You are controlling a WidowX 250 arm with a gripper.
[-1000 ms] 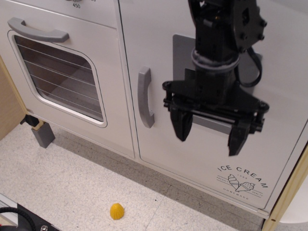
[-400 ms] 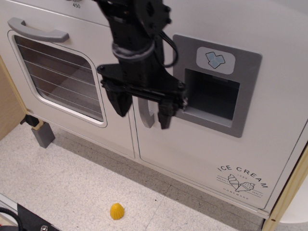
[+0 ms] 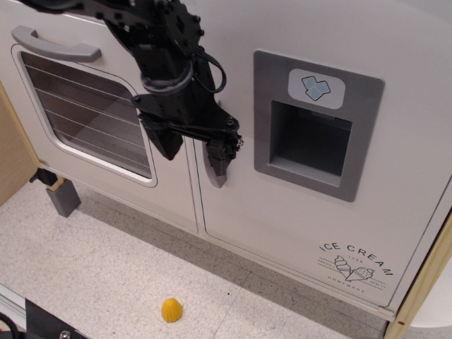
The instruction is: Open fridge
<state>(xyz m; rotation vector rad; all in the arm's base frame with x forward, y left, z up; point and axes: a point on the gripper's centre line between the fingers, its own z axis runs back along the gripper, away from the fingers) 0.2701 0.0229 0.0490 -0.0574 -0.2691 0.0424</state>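
Observation:
The fridge (image 3: 296,226) is the large white door on the right and it is closed. It has a grey ice-dispenser panel (image 3: 318,134) with a blue ice-cube badge (image 3: 316,87) and an "ICE CREAM" print (image 3: 355,268). Its grey vertical handle (image 3: 215,180) is at the door's left edge, and only its lower end shows. My black gripper (image 3: 192,152) is open and points down in front of the handle. Its right finger (image 3: 219,159) covers the handle's middle. Its left finger (image 3: 166,145) is over the oven door's right edge. I cannot tell whether the fingers touch the handle.
The white oven door (image 3: 92,113) with a glass window and a horizontal grey handle (image 3: 53,46) is to the left. A small yellow object (image 3: 171,309) lies on the speckled floor. A grey block (image 3: 63,198) sits at the lower left, and a wooden post (image 3: 417,296) stands at the right.
My gripper has moved left from in front of the ice-dispenser panel to the fridge handle. The panel now shows in full. The door has not moved.

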